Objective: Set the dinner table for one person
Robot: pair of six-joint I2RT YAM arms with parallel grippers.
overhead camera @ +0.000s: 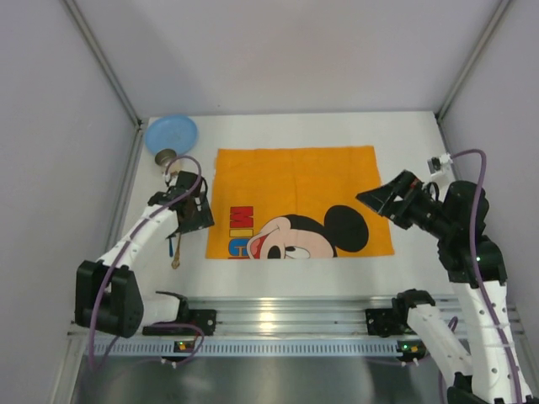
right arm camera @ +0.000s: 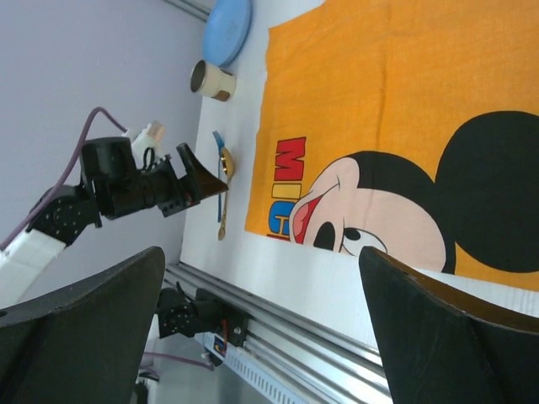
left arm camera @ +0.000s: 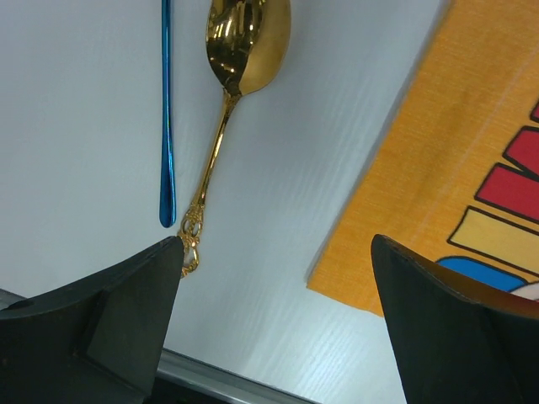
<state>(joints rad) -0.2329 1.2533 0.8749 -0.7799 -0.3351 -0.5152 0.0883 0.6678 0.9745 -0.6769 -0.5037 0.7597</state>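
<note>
White and matte, the dinner table [overhead camera: 295,273] spreads beneath both arms, with its ribbed rail [overhead camera: 286,316] along the near edge. An orange cartoon cloth [overhead camera: 295,181] lies mid-table, and a blue plate [overhead camera: 171,133] and a cup [overhead camera: 165,156] sit at the far left. The left gripper [left arm camera: 278,252] hangs wide apart and empty over a gold spoon [left arm camera: 244,42] and a blue handle [left arm camera: 166,109]. The right gripper [right arm camera: 261,252] gapes empty near the cloth's right edge.

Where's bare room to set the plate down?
The whole orange cloth is bare; so are the table strips beyond its far edge and between its near edge and the rail. Crowded left of the cloth: plate, cup, spoon, blue utensil, left claw over the cutlery.
</note>
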